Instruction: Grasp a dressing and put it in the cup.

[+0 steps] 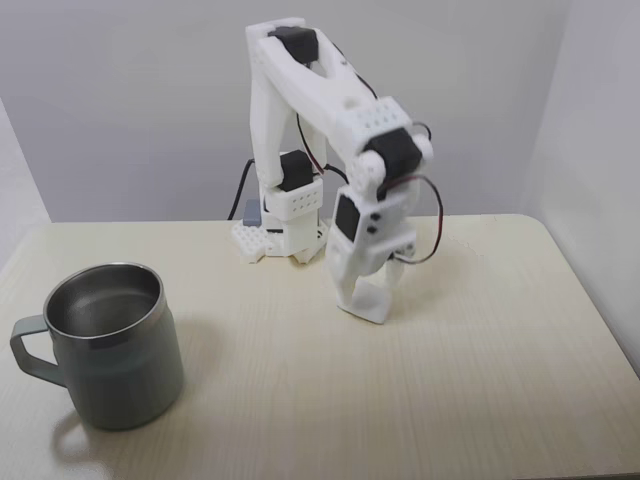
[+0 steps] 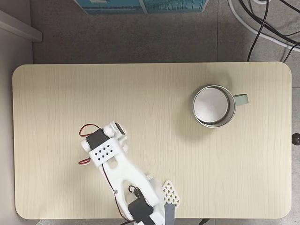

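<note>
The dressing (image 1: 362, 306) is a small white roll lying on the table at the tips of my gripper (image 1: 364, 300). In this fixed view, the gripper points straight down and its fingers are shut on the roll's two sides. In the fixed view from above, the wrist covers the roll. The cup (image 1: 122, 378) is a large grey-green mug with a shiny inside. It stands upright at the table's front left, well apart from the gripper, with its handle to the left. From above, the cup (image 2: 231, 112) stands at the right and nothing lies inside it.
The arm's white base (image 1: 280, 238) sits at the back middle of the pale wooden table (image 1: 480, 400). From above, the arm (image 2: 115, 161) reaches from the bottom edge, and cables (image 2: 262, 28) lie on the floor beyond the table.
</note>
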Action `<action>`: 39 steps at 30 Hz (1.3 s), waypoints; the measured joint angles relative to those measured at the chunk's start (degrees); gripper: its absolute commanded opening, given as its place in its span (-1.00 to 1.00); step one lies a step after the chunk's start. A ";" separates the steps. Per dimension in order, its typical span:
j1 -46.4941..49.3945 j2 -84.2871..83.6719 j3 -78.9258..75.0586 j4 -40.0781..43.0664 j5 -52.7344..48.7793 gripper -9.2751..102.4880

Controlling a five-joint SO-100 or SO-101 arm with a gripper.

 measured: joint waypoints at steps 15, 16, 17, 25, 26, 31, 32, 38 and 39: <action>-0.09 1.58 -4.22 -5.71 0.00 -0.62; -0.09 1.58 -4.57 -6.06 0.00 -0.66; -0.09 1.58 -4.83 -6.33 0.00 -0.74; -0.09 1.58 -4.92 -6.24 0.00 -0.84; -0.09 1.49 -4.92 -6.24 0.00 -0.84; 0.00 -2.55 -4.92 -4.39 1.85 -0.84; -0.09 -4.39 -4.75 -2.99 2.99 -0.84; -3.08 -16.08 2.46 5.01 13.18 -0.84; -3.16 -17.23 4.39 6.77 15.03 -0.84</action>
